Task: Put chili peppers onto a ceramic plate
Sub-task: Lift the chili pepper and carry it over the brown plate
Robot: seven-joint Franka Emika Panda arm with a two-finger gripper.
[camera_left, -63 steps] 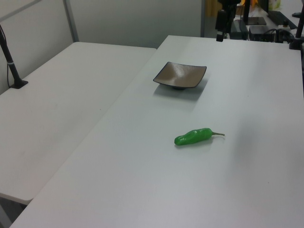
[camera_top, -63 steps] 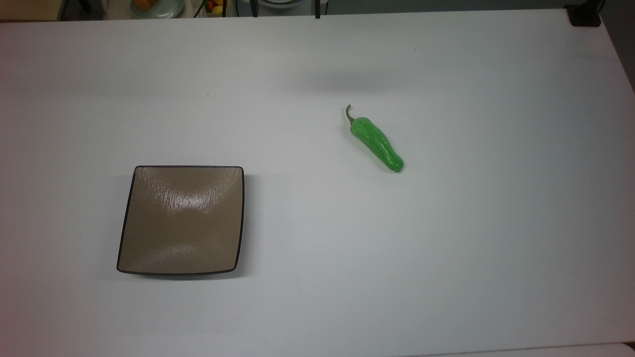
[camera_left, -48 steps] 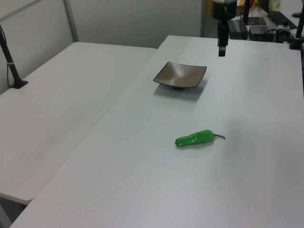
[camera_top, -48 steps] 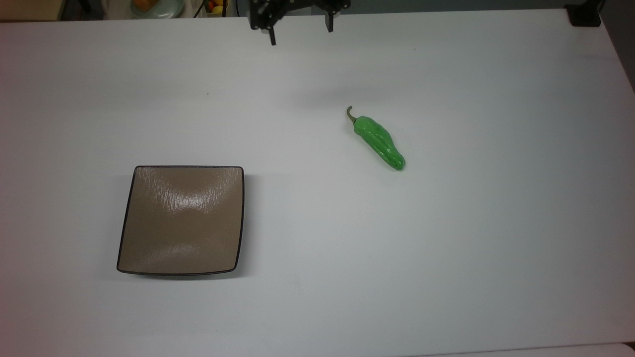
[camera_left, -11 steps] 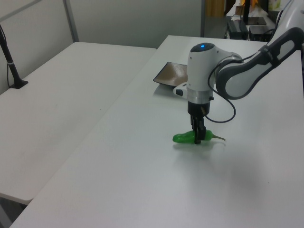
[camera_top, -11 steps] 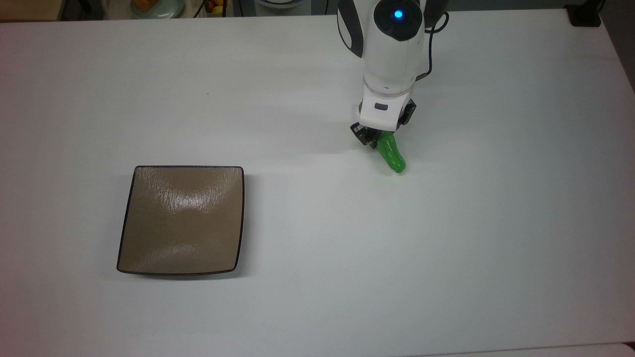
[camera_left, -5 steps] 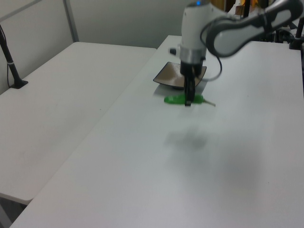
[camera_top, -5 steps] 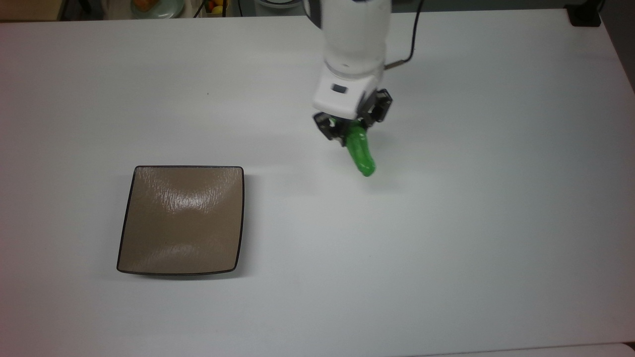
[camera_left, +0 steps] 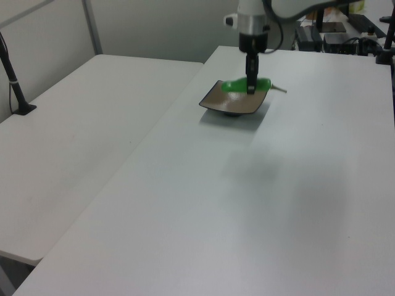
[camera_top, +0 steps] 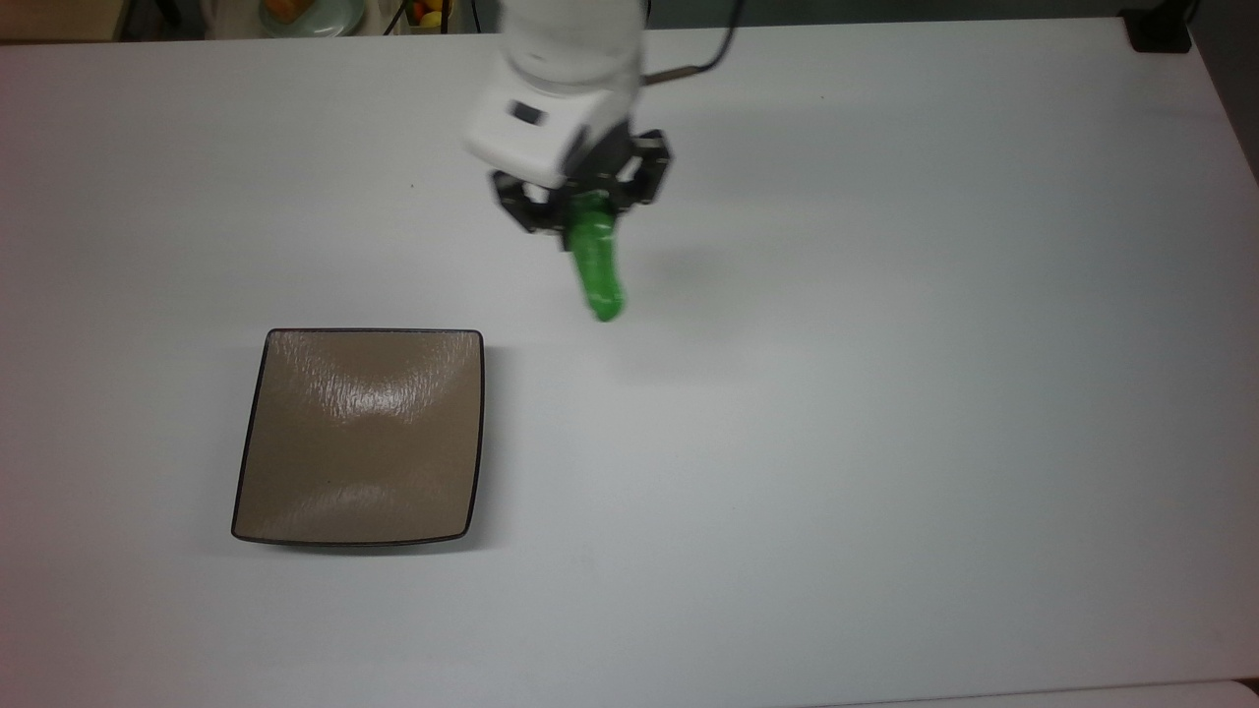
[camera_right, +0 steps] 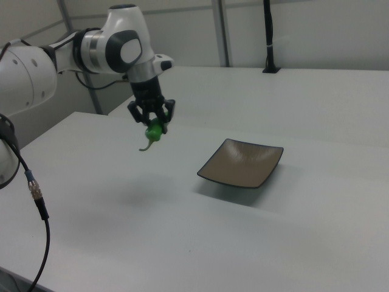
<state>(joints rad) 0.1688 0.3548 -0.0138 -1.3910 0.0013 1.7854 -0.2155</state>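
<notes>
In the left view the end effector [camera_left: 251, 86] hangs from the white arm, its fingers clamped on the green chili pepper [camera_left: 242, 85], held lengthwise with its stem toward the left view's right. The tan square ceramic plate [camera_left: 229, 102] rests on the white surface [camera_left: 247, 203] behind.

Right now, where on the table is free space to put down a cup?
The white table is bare across the top view's right half and below the ceramic plate. Only the plate's spot and the patch under the gripper, holding the chili pepper, are busy.
</notes>
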